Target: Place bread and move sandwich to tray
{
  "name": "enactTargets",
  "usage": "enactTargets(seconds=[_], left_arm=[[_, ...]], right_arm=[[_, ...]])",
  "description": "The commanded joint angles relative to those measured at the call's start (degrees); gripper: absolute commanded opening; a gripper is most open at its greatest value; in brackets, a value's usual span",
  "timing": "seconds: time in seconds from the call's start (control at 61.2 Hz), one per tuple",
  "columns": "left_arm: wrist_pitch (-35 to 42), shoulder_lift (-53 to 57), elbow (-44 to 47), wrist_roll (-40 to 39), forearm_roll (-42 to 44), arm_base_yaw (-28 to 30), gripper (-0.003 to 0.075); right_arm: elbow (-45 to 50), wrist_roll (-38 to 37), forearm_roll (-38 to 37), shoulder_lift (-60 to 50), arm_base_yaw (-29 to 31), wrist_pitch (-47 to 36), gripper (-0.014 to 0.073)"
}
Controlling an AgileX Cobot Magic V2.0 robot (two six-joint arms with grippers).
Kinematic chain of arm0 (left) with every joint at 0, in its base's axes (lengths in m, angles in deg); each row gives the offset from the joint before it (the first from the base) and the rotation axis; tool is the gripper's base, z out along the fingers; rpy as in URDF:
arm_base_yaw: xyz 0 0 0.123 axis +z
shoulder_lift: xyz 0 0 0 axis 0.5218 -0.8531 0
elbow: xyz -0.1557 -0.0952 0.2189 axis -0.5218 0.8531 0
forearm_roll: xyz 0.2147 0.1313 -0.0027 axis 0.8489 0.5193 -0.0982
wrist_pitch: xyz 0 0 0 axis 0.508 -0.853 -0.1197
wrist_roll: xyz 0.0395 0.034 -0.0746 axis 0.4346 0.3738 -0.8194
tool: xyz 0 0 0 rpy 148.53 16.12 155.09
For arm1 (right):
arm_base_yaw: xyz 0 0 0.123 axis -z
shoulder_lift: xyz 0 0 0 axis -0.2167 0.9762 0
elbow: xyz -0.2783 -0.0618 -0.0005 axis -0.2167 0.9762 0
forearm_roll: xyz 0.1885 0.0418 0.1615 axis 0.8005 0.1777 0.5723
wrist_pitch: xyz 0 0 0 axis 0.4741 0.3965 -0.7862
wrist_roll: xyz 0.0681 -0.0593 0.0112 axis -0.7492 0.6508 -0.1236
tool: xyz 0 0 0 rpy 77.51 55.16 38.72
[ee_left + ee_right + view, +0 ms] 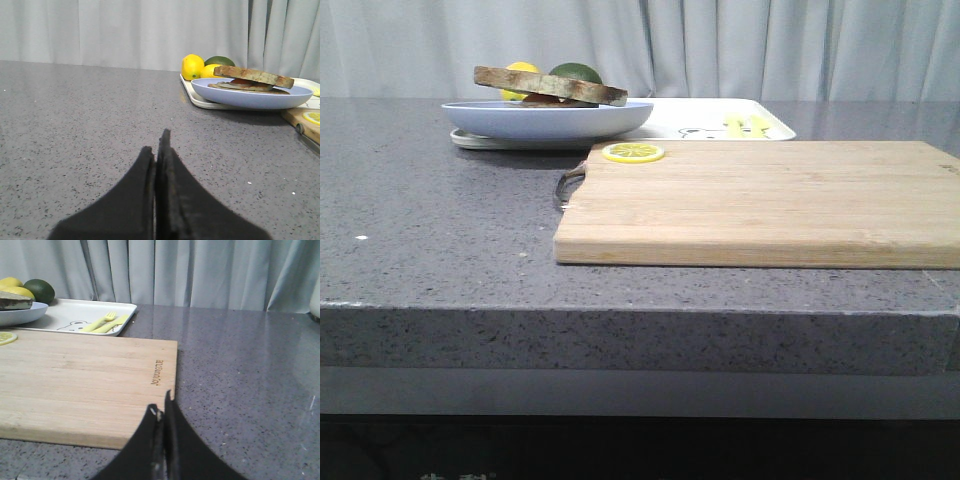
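The sandwich (550, 88) lies on a round pale blue plate (548, 118) that rests on the left end of the white tray (720, 125) at the back. The bread (253, 76), a thick brown-crusted slice, sits tilted on top of the reddish filling. The sandwich also shows in the right wrist view (15, 302). My left gripper (156, 142) is shut and empty, low over bare counter, well short of the plate (250, 96). My right gripper (161, 404) is shut and empty at the near right corner of the cutting board. Neither gripper shows in the front view.
A light wooden cutting board (770, 200) with a metal handle (565, 185) lies in front of the tray, a lemon slice (633, 152) on its far left corner. Lemons (192, 66) and a green fruit (219, 60) stand behind the plate. A yellow-green fork and spoon (105, 322) lie on the tray.
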Motion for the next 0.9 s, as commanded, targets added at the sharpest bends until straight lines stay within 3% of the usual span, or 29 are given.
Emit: enactTargets(seconds=[0.0,0.882], left_arm=[[4.8,1.2,0.4,-0.6,0.0,0.1,-0.0018],[4.8,1.2,0.4,-0.6,0.0,0.1,-0.0018]], right_arm=[[-0.3,0.2,-0.1,-1.4,0.0,-4.9,-0.0118],[-0.3,0.2,-0.1,-1.4,2.3,-4.9,-0.0118]])
